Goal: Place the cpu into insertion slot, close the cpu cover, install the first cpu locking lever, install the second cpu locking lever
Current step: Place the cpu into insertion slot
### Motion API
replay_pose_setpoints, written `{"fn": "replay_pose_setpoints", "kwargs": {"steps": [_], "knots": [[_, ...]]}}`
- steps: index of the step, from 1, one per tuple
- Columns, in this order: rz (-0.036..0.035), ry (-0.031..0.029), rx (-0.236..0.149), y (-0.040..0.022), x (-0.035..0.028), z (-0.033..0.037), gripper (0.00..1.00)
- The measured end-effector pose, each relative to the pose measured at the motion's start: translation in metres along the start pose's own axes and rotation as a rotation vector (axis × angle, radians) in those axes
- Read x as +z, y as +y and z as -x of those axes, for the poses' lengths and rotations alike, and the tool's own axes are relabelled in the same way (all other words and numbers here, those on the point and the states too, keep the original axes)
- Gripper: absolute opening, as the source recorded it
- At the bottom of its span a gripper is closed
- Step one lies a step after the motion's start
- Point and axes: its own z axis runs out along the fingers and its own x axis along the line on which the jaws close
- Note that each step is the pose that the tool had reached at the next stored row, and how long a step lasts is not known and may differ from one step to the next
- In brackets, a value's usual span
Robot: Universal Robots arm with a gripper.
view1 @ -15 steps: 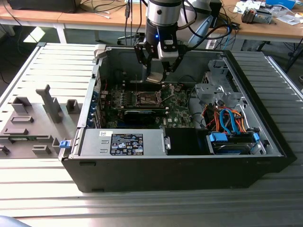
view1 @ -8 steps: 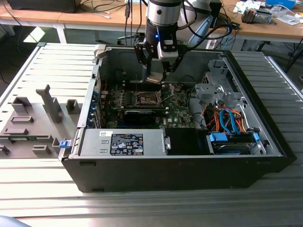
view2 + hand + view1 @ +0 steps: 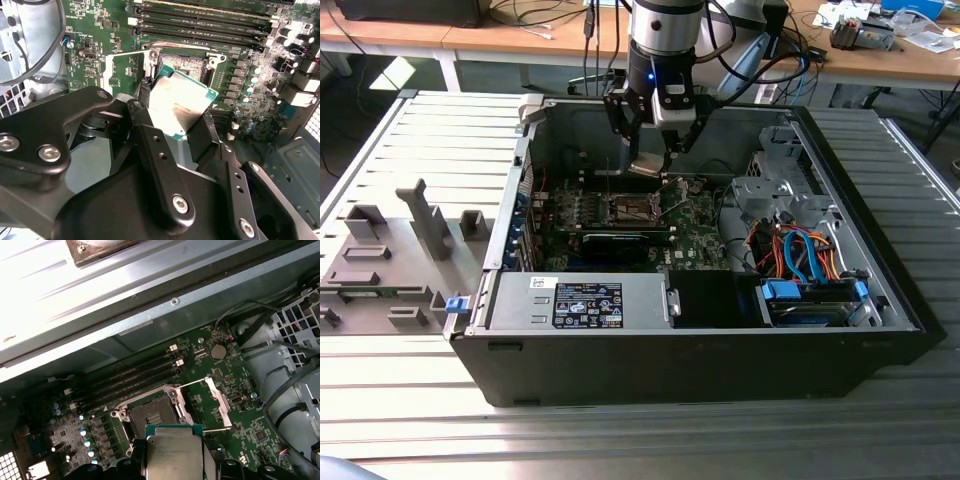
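1. Gripper [image 3: 177,114] is clamped on the cpu [image 3: 183,101], which is tilted and in the air.
2. Exterior view: the cpu sits around 1 o'clock from the insertion slot [image 3: 625,208], apart from it. The cpu cover [image 3: 218,399] is flipped open.
3. Looks like the step before seating to me. Seating it calls for levelling and lining up.

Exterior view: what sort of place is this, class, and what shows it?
Likely a robotics lab or workshop: an open computer case lies on a slatted metal table, wooden workbenches strewn with cables stand behind, and the arm's gripper holds a cpu.
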Motion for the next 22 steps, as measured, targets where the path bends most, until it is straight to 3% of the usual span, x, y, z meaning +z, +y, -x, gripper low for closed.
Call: {"fn": "replay_pose_setpoints", "kwargs": {"steps": [22], "knots": [[0.0001,-0.0006,0.016,0.0000,0.0000,0.0000,0.54]]}}
